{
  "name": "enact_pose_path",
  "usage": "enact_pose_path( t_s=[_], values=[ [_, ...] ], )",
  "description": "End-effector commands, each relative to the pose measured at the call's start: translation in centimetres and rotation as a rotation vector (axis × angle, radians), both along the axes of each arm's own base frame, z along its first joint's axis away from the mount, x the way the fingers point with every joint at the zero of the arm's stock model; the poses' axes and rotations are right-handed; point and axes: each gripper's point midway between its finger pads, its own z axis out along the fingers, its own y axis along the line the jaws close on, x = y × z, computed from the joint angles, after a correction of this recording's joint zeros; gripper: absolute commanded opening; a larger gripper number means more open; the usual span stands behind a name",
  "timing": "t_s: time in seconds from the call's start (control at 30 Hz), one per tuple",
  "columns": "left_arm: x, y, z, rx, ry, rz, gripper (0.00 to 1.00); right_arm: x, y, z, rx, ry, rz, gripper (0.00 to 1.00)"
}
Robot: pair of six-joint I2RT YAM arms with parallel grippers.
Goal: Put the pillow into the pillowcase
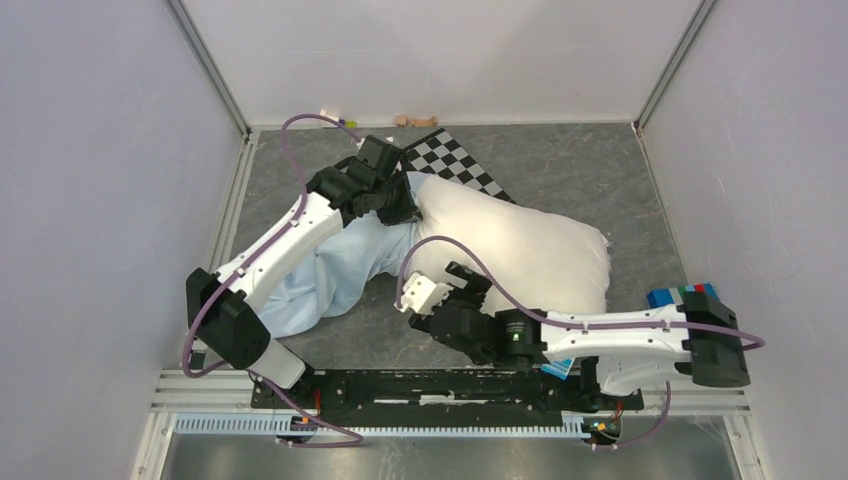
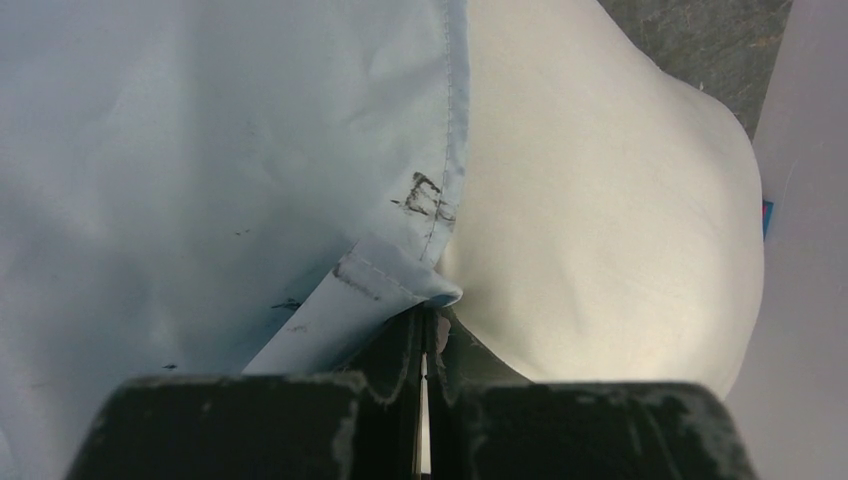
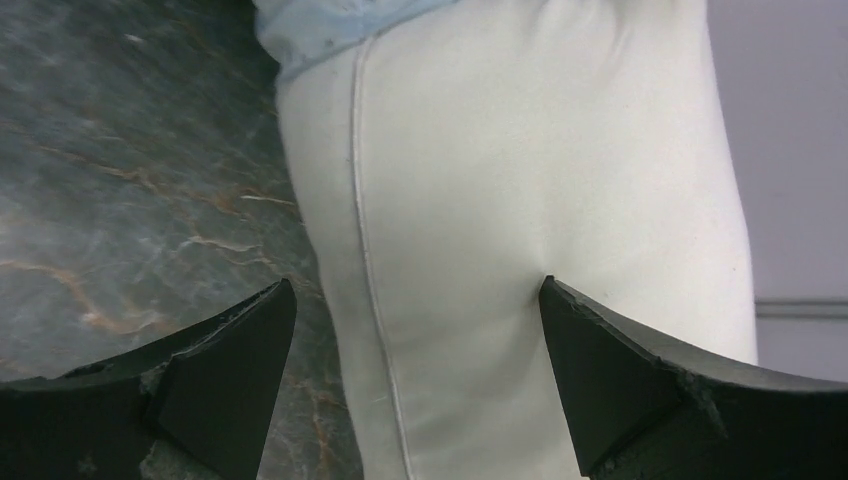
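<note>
ok, left tool (image 2: 425, 318): pressed together, pinching the hem of the pillowcase (image 1: 325, 275) right where it meets the pillow (image 1: 525, 250)
right tool (image 3: 415, 300): spread wide, holding nothing; one finger over bare tabletop (image 1: 590, 165), the other against the pillow's side, seam line between them
pillow: lying on the tabletop right of centre, nearly all of it outside the case; only its left end sits under the blue hem
pillowcase: crumpled flat to the left of the pillow, partly hidden under the left arm
checkerboard panel (image 1: 455, 160): flat behind the pillow, one corner tucked under it
</note>
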Motion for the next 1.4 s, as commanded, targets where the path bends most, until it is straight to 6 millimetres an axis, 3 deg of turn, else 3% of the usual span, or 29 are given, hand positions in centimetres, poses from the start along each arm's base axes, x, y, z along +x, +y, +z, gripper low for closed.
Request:
enact_pose_path(
  t_s=[0.0, 0.03, 0.07, 0.13, 0.2, 0.4, 0.43, 0.5, 0.6, 0.7, 0.77, 0.83, 0.93, 1.0, 1.1, 1.17, 1.27, 1.37],
  values=[
    [1.0, -1.3, 3.4, -0.098, -0.107, -0.012, 0.02, 3.0, -2.9, 1.5, -0.081, -0.187, -0.251, 0.98],
    [0.8, -1.3, 3.9, -0.104, -0.120, -0.024, 0.02, 3.7, -3.4, 2.3, -0.082, -0.202, -0.292, 0.92],
    [0.6, -1.4, 4.4, -0.111, -0.128, -0.034, 0.02, 4.2, -3.5, 3.6, -0.055, -0.210, -0.317, 0.75],
    [0.0, -1.5, 6.2, -0.123, -0.166, -0.061, 0.02, 5.0, -3.7, 7.0, 0.033, -0.231, -0.338, 0.30],
    [-0.7, -1.7, 8.3, -0.124, -0.217, -0.093, 0.02, 5.5, -3.2, 10.7, 0.132, -0.227, -0.303, 0.01],
    [-3.1, -2.5, 14.5, -0.055, -0.384, -0.186, 0.02, 3.5, 2.1, 22.7, 0.353, -0.085, -0.006, 0.00],
    [-3.5, -2.8, 15.5, -0.060, -0.405, -0.198, 0.02, 3.3, 2.2, 23.9, 0.382, -0.074, 0.008, 0.00],
    [-4.2, -3.2, 17.1, -0.083, -0.438, -0.205, 0.02, 3.5, 1.9, 24.7, 0.402, -0.061, 0.007, 0.00],
    [-4.9, -4.1, 18.8, -0.127, -0.456, -0.206, 0.02, 6.0, 0.6, 21.8, 0.438, 0.005, -0.049, 0.00],
    [-5.4, -5.8, 19.0, -0.156, -0.455, -0.233, 0.02, 8.4, -0.4, 17.1, 0.522, 0.116, -0.054, 0.00],
    [-5.4, -7.0, 18.0, -0.156, -0.426, -0.249, 0.02, 9.8, -0.7, 13.8, 0.557, 0.192, -0.059, 0.00],
    [-5.4, -8.2, 16.3, -0.146, -0.384, -0.269, 0.02, 11.4, -2.0, 9.6, 0.562, 0.265, -0.096, 0.00],
    [-4.6, -9.3, 13.3, -0.109, -0.345, -0.266, 0.03, 13.5, -3.9, 5.1, 0.592, 0.340, -0.147, 0.00],
    [-3.8, -9.4, 11.8, -0.066, -0.338, -0.258, 0.13, 14.6, -5.0, 3.3, 0.601, 0.369, -0.190, 0.00],
    [-2.8, -8.0, 10.9, 0.012, -0.362, -0.203, 0.53, 15.5, -5.6, 2.7, 0.619, 0.360, -0.219, 0.00],
    [-2.4, -6.1, 11.3, 0.063, -0.404, -0.155, 0.69, 15.9, -5.7, 2.6, 0.615, 0.358, -0.228, 0.00],
    [-2.0, -2.1, 11.3, 0.184, -0.467, -0.061, 0.80, 16.5, -5.8, 2.1, 0.601, 0.361, -0.240, 0.00],
    [-2.2, 1.5, 8.5, 0.343, -0.464, -0.023, 0.85, 16.8, -6.0, 2.2, 0.600, 0.357, -0.241, 0.00]
  ],
)
